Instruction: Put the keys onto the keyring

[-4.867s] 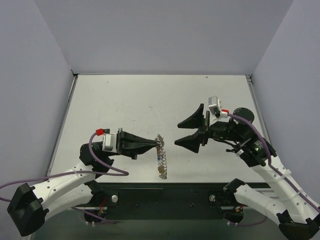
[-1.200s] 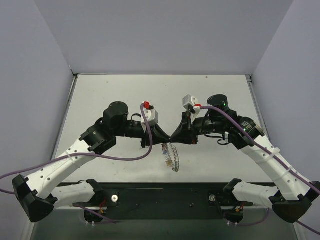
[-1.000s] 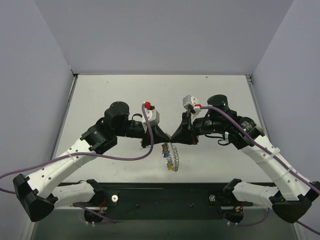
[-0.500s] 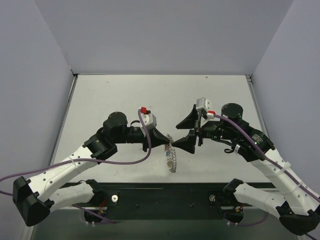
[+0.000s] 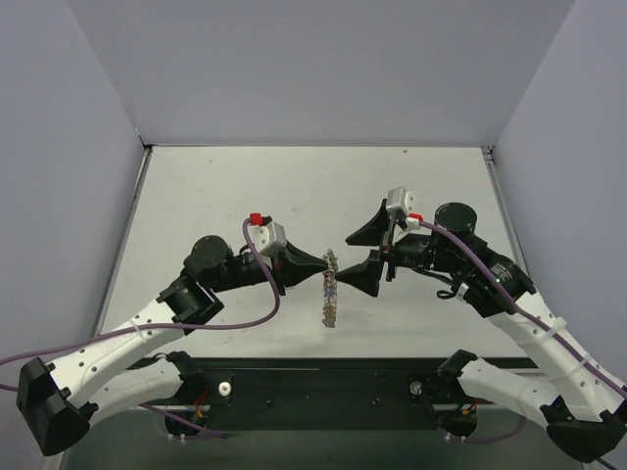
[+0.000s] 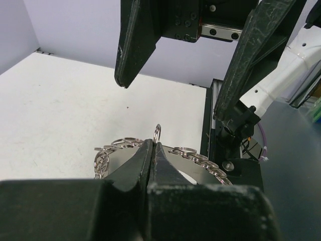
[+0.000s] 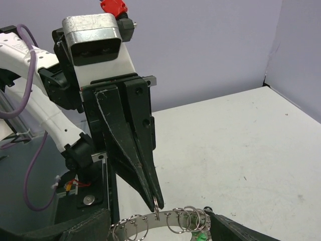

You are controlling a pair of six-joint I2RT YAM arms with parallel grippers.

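The keyring (image 5: 328, 294) hangs edge-on above the table, a silvery band carrying several small split rings. My left gripper (image 5: 328, 265) is shut on one small split ring (image 6: 157, 134) at the band's top and holds the keyring (image 6: 200, 158) up. My right gripper (image 5: 344, 258) is open, its fingers (image 6: 134, 45) spread on either side of that spot without touching. In the right wrist view the left gripper (image 7: 157, 201) pinches the ring above the band (image 7: 173, 221), and a green key head (image 7: 200, 236) shows at the bottom. Other keys are too small to make out.
The white table (image 5: 294, 196) has grey walls on three sides. The black base rail (image 5: 323, 382) runs along the near edge, and purple cables (image 5: 225, 318) trail from both arms.
A second ago both grippers met at the keyring's top with the right one shut. The right gripper has opened and drawn back a little. The left arm has shifted left, still holding the keyring.
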